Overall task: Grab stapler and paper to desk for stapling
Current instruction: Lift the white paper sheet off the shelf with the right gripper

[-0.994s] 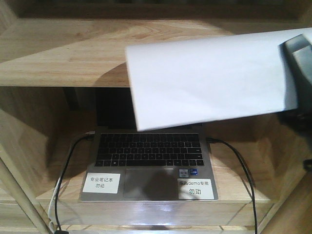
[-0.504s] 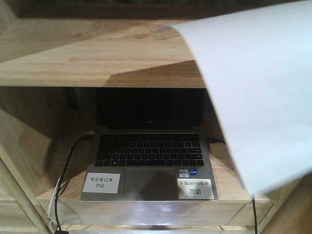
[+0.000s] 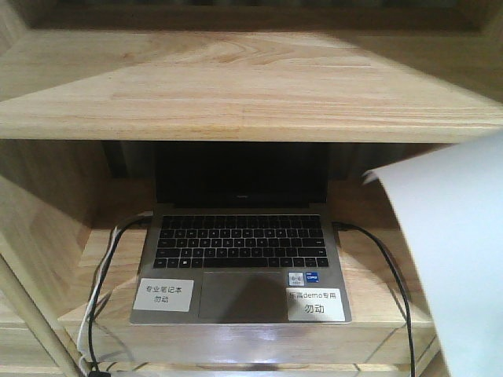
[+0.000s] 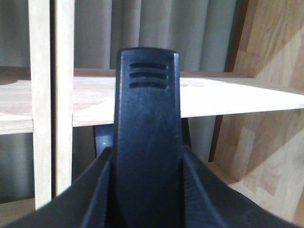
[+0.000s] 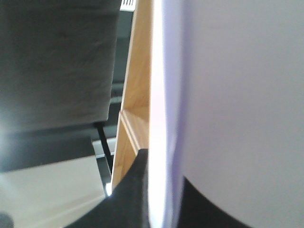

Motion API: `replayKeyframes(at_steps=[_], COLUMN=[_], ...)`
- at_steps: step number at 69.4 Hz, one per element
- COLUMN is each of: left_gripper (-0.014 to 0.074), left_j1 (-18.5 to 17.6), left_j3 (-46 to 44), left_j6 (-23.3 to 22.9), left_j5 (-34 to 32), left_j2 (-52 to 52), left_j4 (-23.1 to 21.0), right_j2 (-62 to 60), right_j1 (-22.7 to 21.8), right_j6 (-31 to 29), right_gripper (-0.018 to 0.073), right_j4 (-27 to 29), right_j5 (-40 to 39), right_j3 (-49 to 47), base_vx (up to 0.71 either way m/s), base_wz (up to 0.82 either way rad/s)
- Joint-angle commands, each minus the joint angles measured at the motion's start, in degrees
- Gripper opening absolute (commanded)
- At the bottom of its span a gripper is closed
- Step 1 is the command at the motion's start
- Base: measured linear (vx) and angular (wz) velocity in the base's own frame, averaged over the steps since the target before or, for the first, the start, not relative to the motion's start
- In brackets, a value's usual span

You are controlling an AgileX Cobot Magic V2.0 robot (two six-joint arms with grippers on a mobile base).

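Observation:
In the left wrist view the black stapler (image 4: 147,109) stands upright between the two dark fingers, and my left gripper (image 4: 147,159) is shut on it. Its ribbed end points up toward the shelf. In the right wrist view the white paper (image 5: 237,95) fills the right side, seen almost edge on, with my right gripper (image 5: 164,190) shut on its lower edge. The front view shows the paper (image 3: 456,259) hanging curved at the lower right, with neither gripper in view. The desk is out of view.
An open laptop (image 3: 240,259) with two white labels sits in the lower bay of a pale wood shelving unit, under a wide shelf board (image 3: 236,86). Cables run down at its left (image 3: 102,290) and right (image 3: 393,267). Wooden uprights (image 4: 50,95) stand left of the stapler.
The paper has swung from the upper right of the front view down to the lower right corner. The right gripper, seen at the right edge a second ago, has left that view.

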Motion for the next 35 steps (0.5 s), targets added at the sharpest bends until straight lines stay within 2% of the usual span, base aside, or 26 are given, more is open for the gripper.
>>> replayKeyframes(at_steps=[1, 35], left_gripper=[-0.0006, -0.0006], left_j1=[-0.2, -0.2], left_j3=[-1.4, -1.4], left_j6=[-0.1, -0.1], left_j5=[-6.5, -6.5], left_j2=[1.1, 1.1], left_j4=[0.4, 0.4], right_j2=[0.0, -0.5], right_j1=[-0.5, -0.5], right_j6=[-0.1, -0.1], right_gripper=[-0.0008, -0.0008], right_j4=[0.4, 0.9], right_j5=[-0.5, 2.0], right_j3=[-1.8, -1.8], base_vx=[0.0, 0.0], base_wz=[0.0, 0.0])
